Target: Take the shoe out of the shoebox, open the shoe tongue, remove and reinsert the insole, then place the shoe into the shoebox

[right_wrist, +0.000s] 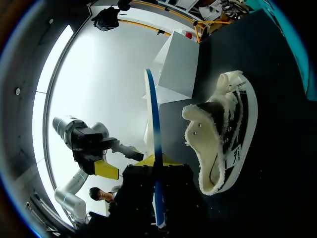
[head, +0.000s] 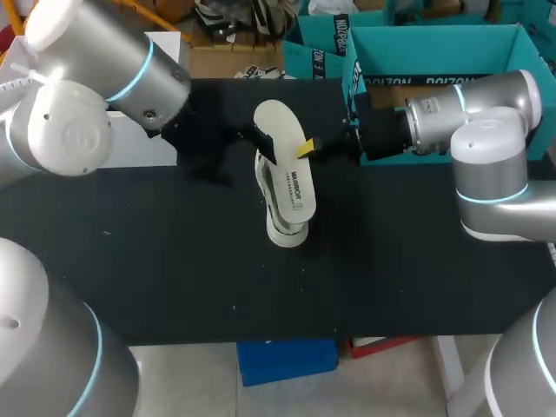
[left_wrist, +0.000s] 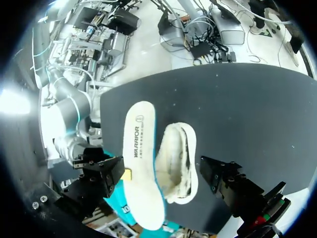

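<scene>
The white, fleece-lined shoe [head: 287, 228] lies on the black table [head: 174, 261], its opening facing up. A white insole [head: 280, 129] with a blue underside hangs over it, clear of the shoe. My right gripper [head: 306, 149] is shut on the insole's edge; in the right wrist view the insole [right_wrist: 154, 124] stands edge-on between that gripper's [right_wrist: 157, 166] fingers, with the shoe [right_wrist: 223, 139] beside it. My left gripper [left_wrist: 161, 176] is open wide, and the insole [left_wrist: 141, 158] and shoe [left_wrist: 176, 163] show between its black fingers [left_wrist: 223, 181] without touching them.
The open teal shoebox [head: 486, 43] stands at the back right behind my right arm, a second teal box [head: 317, 48] to its left. A white box [head: 148, 143] sits at the table's back left, under my left arm.
</scene>
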